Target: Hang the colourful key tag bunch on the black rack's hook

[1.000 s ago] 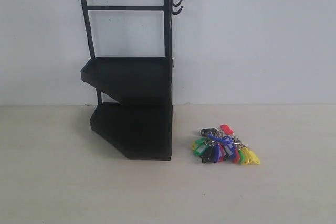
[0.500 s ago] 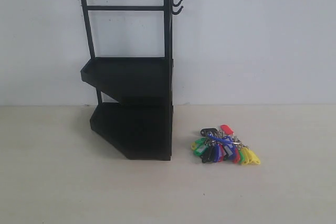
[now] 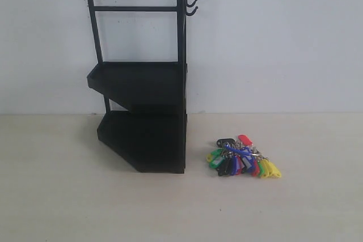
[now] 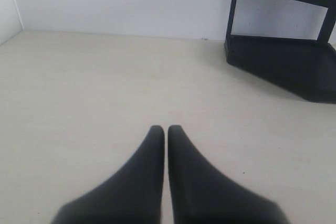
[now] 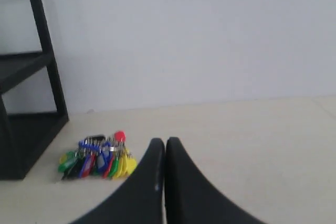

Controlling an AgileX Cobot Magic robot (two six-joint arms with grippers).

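Both end effectors are pressed together and hold nothing: the left end effector (image 4: 166,128) and the right end effector (image 5: 165,140) hang over the surface (image 3: 62,196). Only the right end effector has moved in the last second. The colourful key tag bunch (image 3: 243,158) lies on the surface just beside the foot of the black rack (image 3: 142,83), well below its hooks (image 3: 191,6). So I judge that the task is not yet begun.

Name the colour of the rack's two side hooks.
The hooks are black, like the rack; the exterior view shows them best.
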